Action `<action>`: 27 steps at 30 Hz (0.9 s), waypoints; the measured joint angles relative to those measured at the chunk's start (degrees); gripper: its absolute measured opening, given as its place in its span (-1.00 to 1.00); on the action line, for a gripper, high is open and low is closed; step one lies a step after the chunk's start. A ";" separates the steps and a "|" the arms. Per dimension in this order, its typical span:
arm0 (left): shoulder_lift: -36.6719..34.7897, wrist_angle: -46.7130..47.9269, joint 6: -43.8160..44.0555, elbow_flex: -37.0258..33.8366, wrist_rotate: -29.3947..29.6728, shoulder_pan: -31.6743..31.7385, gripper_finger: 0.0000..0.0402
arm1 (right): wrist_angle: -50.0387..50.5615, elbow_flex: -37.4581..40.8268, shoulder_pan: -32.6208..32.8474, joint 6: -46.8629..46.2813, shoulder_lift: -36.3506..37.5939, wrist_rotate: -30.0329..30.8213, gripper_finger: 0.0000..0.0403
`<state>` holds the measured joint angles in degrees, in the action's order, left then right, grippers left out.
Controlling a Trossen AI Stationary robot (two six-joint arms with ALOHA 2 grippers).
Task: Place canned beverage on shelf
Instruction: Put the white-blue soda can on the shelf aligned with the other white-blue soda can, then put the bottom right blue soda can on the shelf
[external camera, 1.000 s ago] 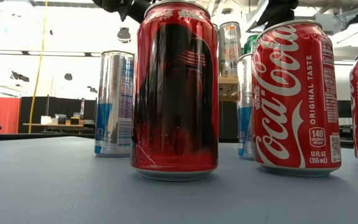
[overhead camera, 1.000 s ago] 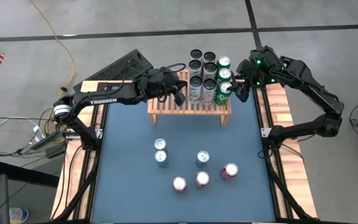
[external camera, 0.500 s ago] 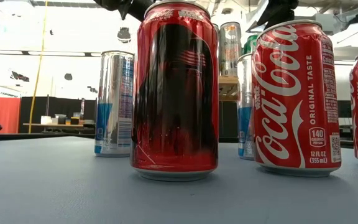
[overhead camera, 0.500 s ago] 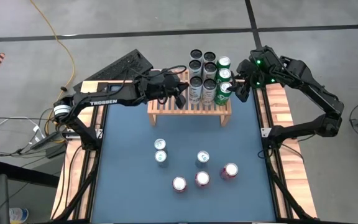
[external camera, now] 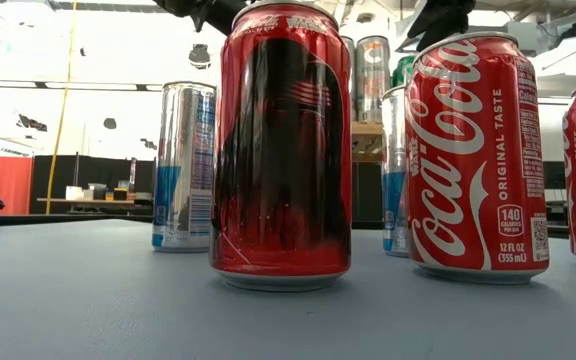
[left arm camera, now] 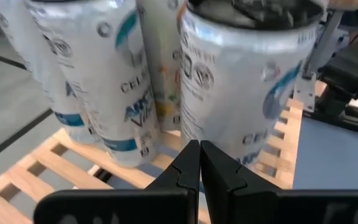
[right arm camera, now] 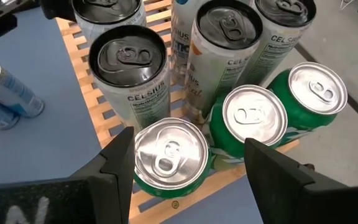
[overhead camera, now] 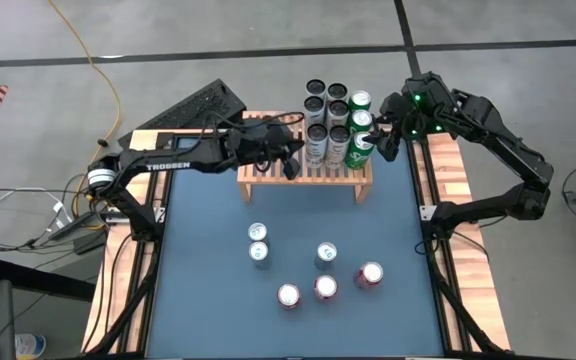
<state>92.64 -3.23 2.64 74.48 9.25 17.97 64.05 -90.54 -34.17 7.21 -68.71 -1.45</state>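
The light-wood shelf (overhead camera: 268, 180) stands at the table's far edge, with several tall white cans and three green cans on its slats. My right gripper (overhead camera: 371, 140) is open above the shelf's right end. Its fingers (right arm camera: 120, 162) stand on either side of the nearest green can (right arm camera: 169, 155), which is upright on the slats. My left gripper (overhead camera: 293, 165) is shut and nearly level over the shelf's left part, its tips (left arm camera: 199, 149) right at the front white can (left arm camera: 241, 81). My left gripper's shut fingertips come level from the table's left to the lower side wall (left arm camera: 213, 134) of the front white can, which stands upright on the slats. Whether they touch it, I cannot tell.
Six loose cans stand on the blue table nearer me: three silver-blue ones (overhead camera: 259, 253) and three red ones (overhead camera: 325, 288). In the low view a red can (external camera: 283, 140) and a Coca-Cola can (external camera: 478, 150) block most of the shelf. The shelf's left slats (left arm camera: 55, 168) are bare.
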 joint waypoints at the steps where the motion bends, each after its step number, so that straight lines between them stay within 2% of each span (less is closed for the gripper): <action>1: 0.00 0.11 0.06 0.00 -0.05 -0.13 -1.00 | 0.02 0.00 0.00 0.19 0.00 0.00 0.19; 6: 0.00 0.98 0.60 0.00 -1.06 -1.45 -1.00 | -0.43 0.00 0.02 0.81 -0.02 -0.47 0.19; 11: 0.00 1.35 0.87 0.00 -0.98 -2.03 -1.00 | -4.52 0.00 0.29 2.31 0.00 -6.02 0.19; 19: -3.14 8.52 -0.25 -0.02 4.55 -2.06 -1.00 | -5.78 0.00 4.57 2.92 0.00 -6.24 0.19; 23: -7.14 12.03 -4.39 -0.02 2.47 -2.20 -1.00 | -2.82 -0.01 9.25 1.79 0.00 -6.01 0.19; 27: -13.84 16.71 -10.29 0.00 -1.51 -1.70 -1.00 | 0.62 -0.02 16.42 -3.37 0.00 -5.69 0.19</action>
<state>78.81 13.48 -7.65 74.48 7.74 16.27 64.67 -90.56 -17.76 3.84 -68.71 -7.14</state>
